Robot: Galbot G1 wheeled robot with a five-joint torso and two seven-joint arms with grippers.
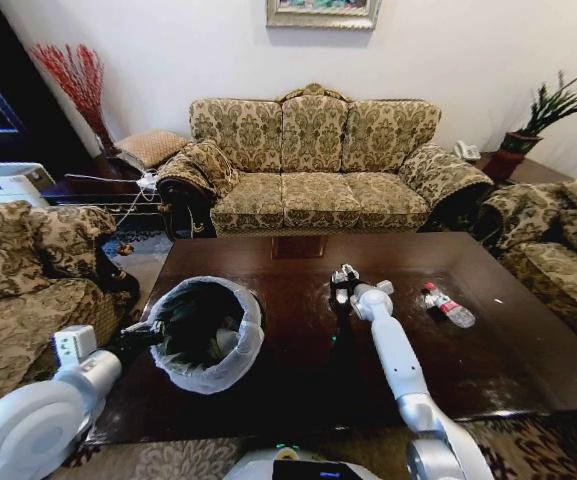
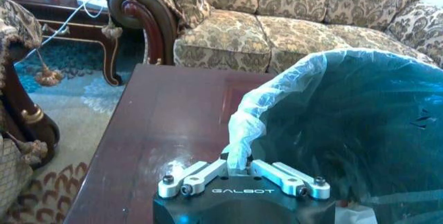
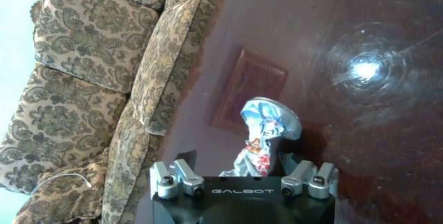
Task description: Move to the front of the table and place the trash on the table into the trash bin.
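in the head view the dark brown table (image 1: 298, 330) lies before the robot, with a patterned three-seat sofa (image 1: 313, 160) behind it. the black trash bin (image 1: 208, 335) with its white bag liner is tilted at the table's near left corner, mouth turned up toward the camera, and the left claw (image 1: 146, 335) meets its rim on the left side. the right arm reaches out over the middle of the table, and the right claw (image 1: 343, 285) sits above the wood with a small crushed can (image 1: 345, 272) showing at its tip. a clear plastic bottle (image 1: 448, 306) with a red cap and label lies on its side on the table, to the right of that claw and apart from it

in the left wrist view the left claw (image 2: 239, 169) is closed on the folded white liner (image 2: 266, 105) at the bin's rim, with the dark inside of the bin beside it and the table's edge below

in the right wrist view the right claw (image 3: 252, 169) is closing on the blue, white and red can (image 3: 266, 130), which sticks out past its fingers above the glossy table, near the square inlay (image 3: 249, 89)
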